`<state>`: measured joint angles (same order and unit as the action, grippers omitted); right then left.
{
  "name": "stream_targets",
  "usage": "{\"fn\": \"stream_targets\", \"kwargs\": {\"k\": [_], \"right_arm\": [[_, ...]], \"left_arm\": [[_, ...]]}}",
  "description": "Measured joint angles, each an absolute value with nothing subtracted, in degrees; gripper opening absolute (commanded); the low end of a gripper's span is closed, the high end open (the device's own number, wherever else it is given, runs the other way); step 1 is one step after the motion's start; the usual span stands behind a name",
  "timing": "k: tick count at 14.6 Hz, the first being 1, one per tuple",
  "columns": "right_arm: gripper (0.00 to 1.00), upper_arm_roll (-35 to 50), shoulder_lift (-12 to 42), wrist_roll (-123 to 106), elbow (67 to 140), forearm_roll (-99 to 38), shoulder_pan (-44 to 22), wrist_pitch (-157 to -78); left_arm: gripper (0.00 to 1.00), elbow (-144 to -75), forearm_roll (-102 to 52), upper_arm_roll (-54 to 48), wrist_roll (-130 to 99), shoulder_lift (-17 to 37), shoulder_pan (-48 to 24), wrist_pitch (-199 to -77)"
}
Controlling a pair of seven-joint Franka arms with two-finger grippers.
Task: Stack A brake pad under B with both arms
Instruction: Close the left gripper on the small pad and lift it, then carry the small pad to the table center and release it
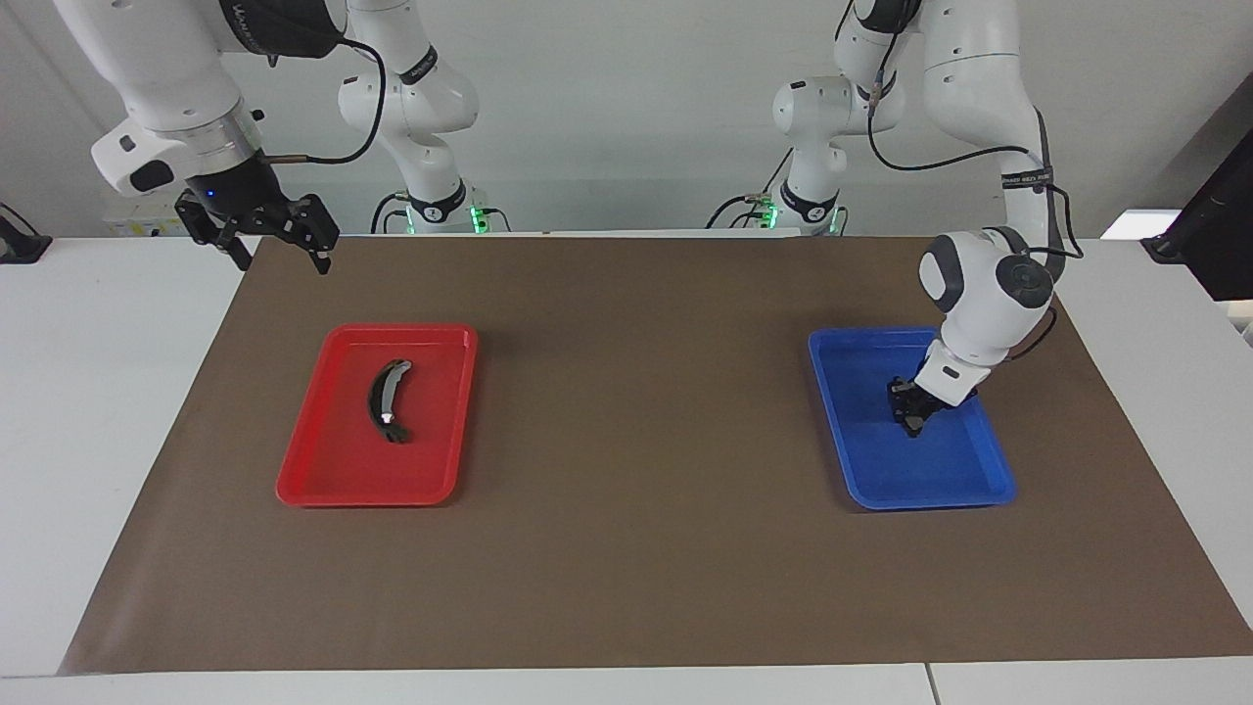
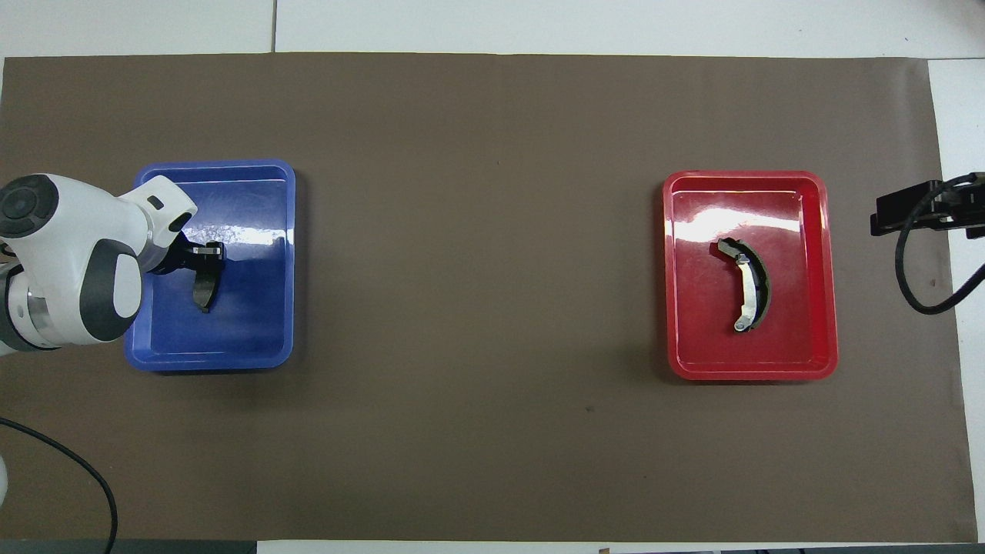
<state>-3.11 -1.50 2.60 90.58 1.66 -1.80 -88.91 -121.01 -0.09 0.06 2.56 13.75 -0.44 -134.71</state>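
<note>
brown mat (image 1: 636, 470): covers the middle of the table (image 1: 98, 392), across the whole frame in the facing view.
right claw (image 1: 277, 247): upper left of the facing view, up in the air over the mat's edge, fingers spread open and holding nothing; this arm waits.
red tray (image 1: 323, 470): left of centre in the facing view, flat on the mat.
b (image 1: 387, 401): long black crescent with a light grey strip, lying in the middle of the red tray, untouched.
blue tray (image 1: 881, 490): right of centre in the facing view, flat on the mat.
a brake pad (image 2: 203, 291): short dark pad in the blue tray, its upper end between the claw's fingertips.
left claw (image 1: 910, 411): down in the blue tray, closed on a brake pad.
</note>
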Motion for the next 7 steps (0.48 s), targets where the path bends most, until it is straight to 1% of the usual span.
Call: {"fn": "stream_targets", "kwargs": {"k": [3, 5, 7], "right_arm": [[1.00, -3.12, -1.50, 2.60, 90.58, 1.66, -1.76, -88.91], [1.00, -3.12, -1.50, 2.60, 90.58, 1.66, -1.74, -88.91], [1.00, -3.12, -1.50, 2.60, 90.58, 1.66, -1.74, -88.91]], "left_arm": [[0.02, -119.10, -0.09, -0.12, 2.70, 13.61, -0.59, -133.17], [0.01, -114.75, -0.09, -0.46, 2.75, 13.34, -1.65, -129.09], [0.01, -109.38, -0.21, -0.71, 1.32, 13.06, -5.28, -124.67]]}}
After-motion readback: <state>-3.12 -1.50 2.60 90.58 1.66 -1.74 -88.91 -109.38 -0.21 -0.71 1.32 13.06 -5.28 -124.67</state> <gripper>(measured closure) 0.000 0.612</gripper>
